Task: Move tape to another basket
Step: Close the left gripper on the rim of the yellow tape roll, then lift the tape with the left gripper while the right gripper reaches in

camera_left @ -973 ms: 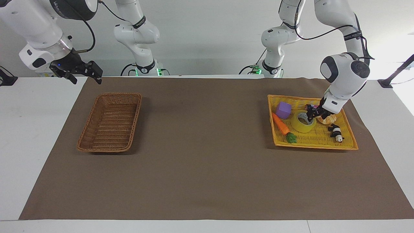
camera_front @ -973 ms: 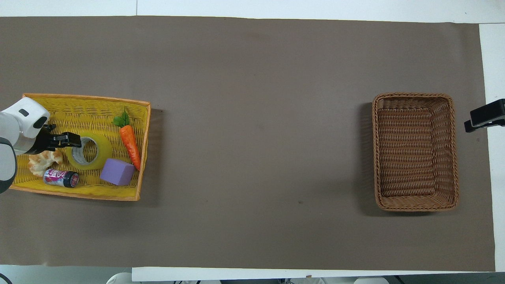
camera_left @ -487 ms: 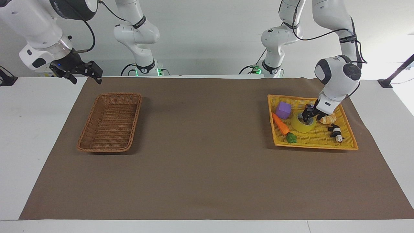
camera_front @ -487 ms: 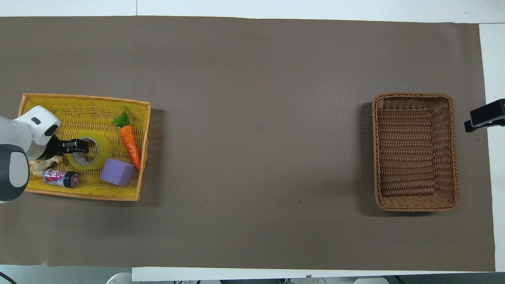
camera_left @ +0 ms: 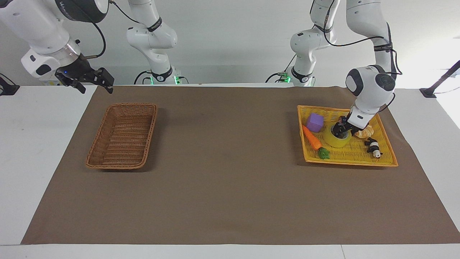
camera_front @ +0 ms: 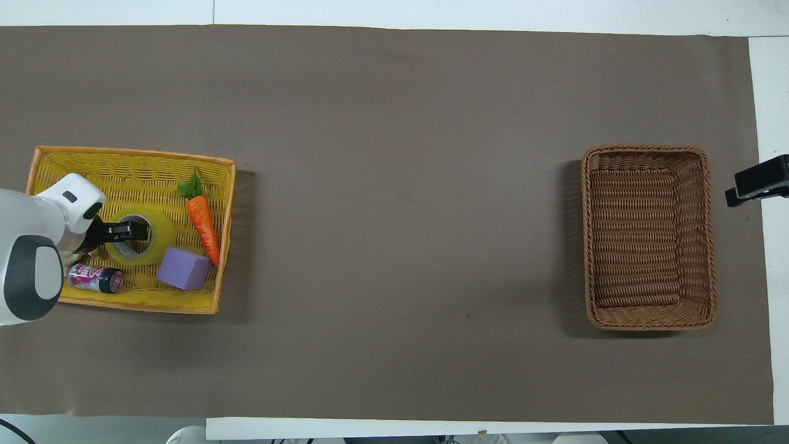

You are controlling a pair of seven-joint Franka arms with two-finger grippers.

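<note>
Tape [camera_left: 338,139], flat on its side in the yellow tray [camera_left: 386,154] at the left arm's end of the counter [camera_left: 230,201], between purple block [camera_left: 314,122] and pastry [camera_left: 364,133], carrot [camera_left: 311,137] just beside. Left gripper [camera_left: 340,130] down at the roll's core, jaws seemingly one inside the hole, one outside; pinching or not, cannot tell. Likely light, stiff, slick on its outer face; best taken across the wall, through the core. Brown basket [camera_left: 122,136] well apart, at the right arm's end. Right gripper [camera_left: 94,82] waiting raised beside that basket, jaws spread.
</note>
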